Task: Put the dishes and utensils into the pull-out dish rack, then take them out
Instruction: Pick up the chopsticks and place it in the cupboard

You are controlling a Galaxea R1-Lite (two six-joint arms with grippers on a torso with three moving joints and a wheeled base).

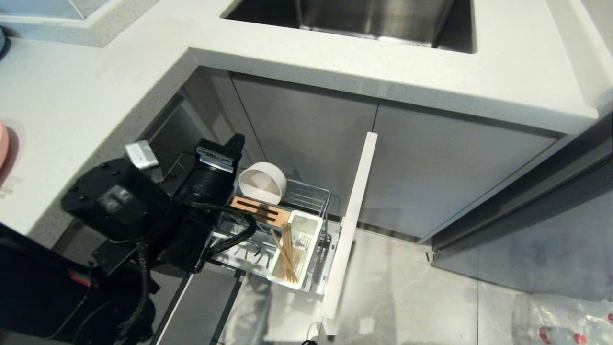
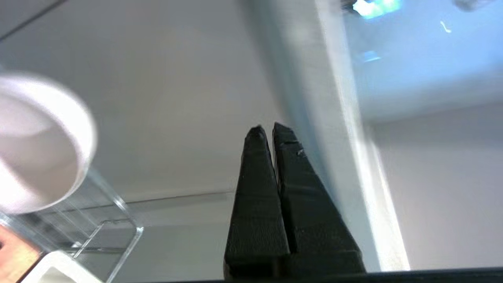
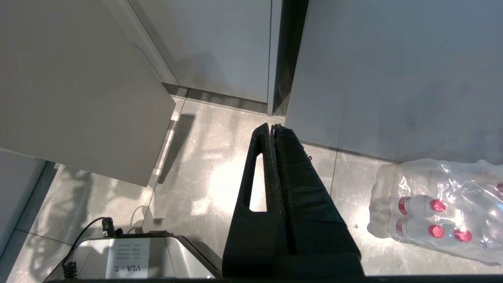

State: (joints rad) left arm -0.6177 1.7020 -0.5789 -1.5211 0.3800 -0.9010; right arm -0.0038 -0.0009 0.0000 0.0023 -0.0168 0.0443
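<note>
The pull-out dish rack (image 1: 306, 196) stands drawn out from under the counter, with its pale drawer front (image 1: 352, 225) at the right. A cream-white bowl (image 1: 262, 183) stands on edge at the rack's back, behind the brown slotted strip (image 1: 261, 211). Wooden chopsticks (image 1: 287, 256) lie in the white cutlery box (image 1: 306, 230). A sliver of the pink plate (image 1: 2, 143) shows on the counter at far left. My left gripper (image 2: 271, 129) is shut and empty, raised beside the bowl (image 2: 39, 145) and apart from it. My right gripper (image 3: 272, 127) hangs shut over the floor.
The white countertop (image 1: 335, 62) overhangs the rack, with a steel sink (image 1: 373, 19) set into it. Grey cabinet doors (image 1: 306, 124) close the space behind. A shrink-wrapped pack of water bottles (image 3: 444, 208) lies on the tiled floor at the right.
</note>
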